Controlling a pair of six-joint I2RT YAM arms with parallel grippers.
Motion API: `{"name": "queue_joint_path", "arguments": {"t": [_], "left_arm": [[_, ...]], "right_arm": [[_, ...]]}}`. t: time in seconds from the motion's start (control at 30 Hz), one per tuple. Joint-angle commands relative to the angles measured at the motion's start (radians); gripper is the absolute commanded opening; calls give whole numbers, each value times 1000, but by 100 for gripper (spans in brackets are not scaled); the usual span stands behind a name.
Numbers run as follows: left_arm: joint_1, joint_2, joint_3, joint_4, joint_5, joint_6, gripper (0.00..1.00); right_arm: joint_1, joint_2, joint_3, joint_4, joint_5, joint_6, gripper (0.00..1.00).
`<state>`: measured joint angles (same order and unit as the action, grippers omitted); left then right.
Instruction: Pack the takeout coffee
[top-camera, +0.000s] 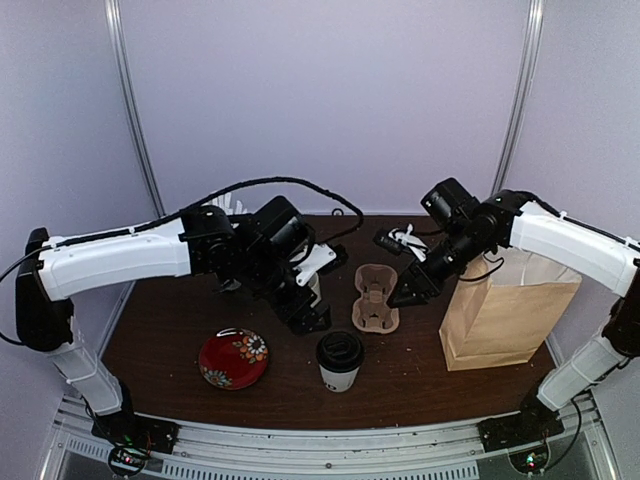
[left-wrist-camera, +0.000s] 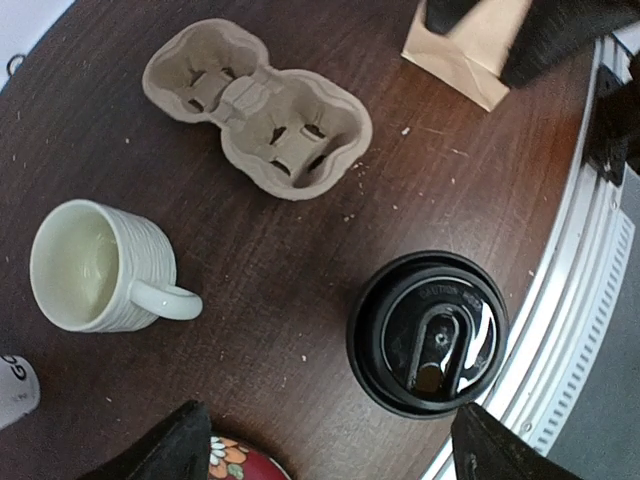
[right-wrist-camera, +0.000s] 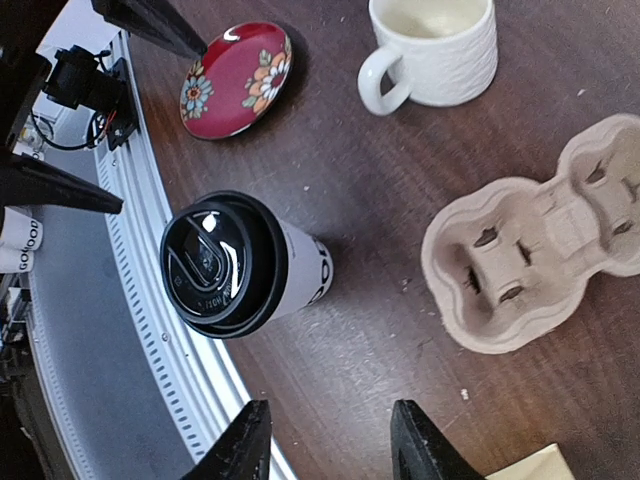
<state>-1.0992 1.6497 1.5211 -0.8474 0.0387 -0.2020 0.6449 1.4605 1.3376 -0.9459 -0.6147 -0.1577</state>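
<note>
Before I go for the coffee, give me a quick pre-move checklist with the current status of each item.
1. ok: lid sits on the coffee cup.
2. ok: coffee cup upright, nothing touching it.
3. ok: carrier slots empty.
4. ok: left hand open, empty.
5. ok: right hand open, empty.
6. cannot tell: bag stands upright, but its mouth is partly hidden.
</note>
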Motion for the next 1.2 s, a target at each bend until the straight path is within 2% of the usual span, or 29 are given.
{"name": "queue_joint_path", "arguments": {"t": [0.0, 0.1, 0.17, 0.23, 0.47, 0.93, 1.17], "left_arm": [[11, -57, -93, 241, 1, -272, 85], [24, -71, -170, 327, 65, -356, 81], [39, -73, -210, 370, 121, -411, 70], [42, -67, -231, 385, 142, -439, 65], [43, -38, -276, 443, 194, -474, 65], [45, -19, -322, 419, 217, -494, 57], [44, -10, -349, 428, 225, -500, 53]], "right_arm": [[17, 37, -63, -7, -154, 78, 45], [39, 45, -116, 24, -217, 105, 49], [53, 45, -143, 50, -233, 120, 50], [67, 57, -152, 60, -233, 125, 50], [94, 129, -143, 67, -264, 138, 47], [114, 190, -153, 104, -318, 150, 52], [115, 225, -146, 125, -329, 158, 48]]}}
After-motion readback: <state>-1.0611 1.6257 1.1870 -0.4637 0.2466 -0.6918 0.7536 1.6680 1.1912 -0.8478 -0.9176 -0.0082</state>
